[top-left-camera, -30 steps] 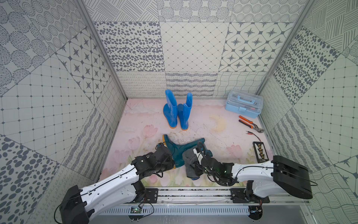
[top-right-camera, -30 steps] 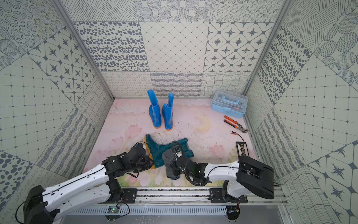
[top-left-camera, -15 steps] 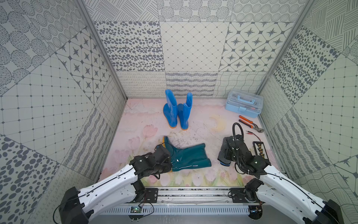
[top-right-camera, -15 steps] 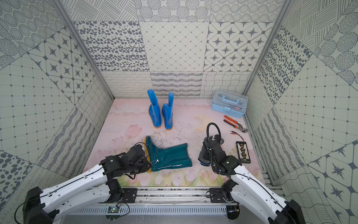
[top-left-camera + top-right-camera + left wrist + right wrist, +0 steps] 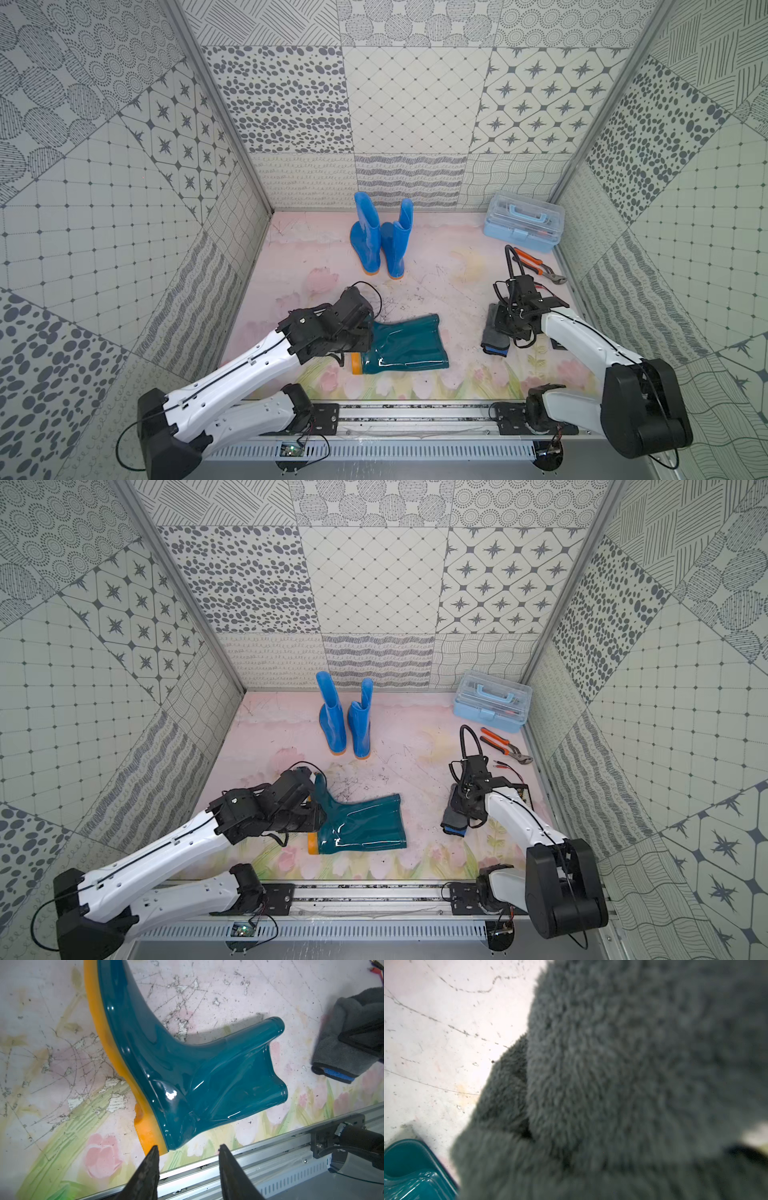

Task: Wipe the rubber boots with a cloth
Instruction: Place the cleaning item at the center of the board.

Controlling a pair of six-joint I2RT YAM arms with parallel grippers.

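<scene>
A dark teal rubber boot [image 5: 409, 347] [image 5: 365, 825] with an orange sole lies on its side near the front of the floor. Two blue rubber boots [image 5: 365, 243] [image 5: 397, 247] stand upright at the back. My left gripper [image 5: 189, 1148] is open, its tips just off the teal boot's heel [image 5: 158, 1136], gripping nothing. The grey cloth [image 5: 494, 338] [image 5: 454, 818] [image 5: 340, 1049] is bunched on the floor right of the teal boot. My right gripper [image 5: 504, 329] sits on top of it. Cloth fills the right wrist view and hides the jaws.
A light blue toolbox [image 5: 523, 226] stands at the back right, with orange-handled pliers [image 5: 536, 266] in front of it. A small black tray [image 5: 521, 791] lies by the right wall. The metal rail [image 5: 415, 415] runs along the front edge. Patterned walls enclose three sides.
My right arm carried the cloth off the teal boot's shaft to the floor on the right. My left jaws have spread and drawn back from the boot, which now lies flat.
</scene>
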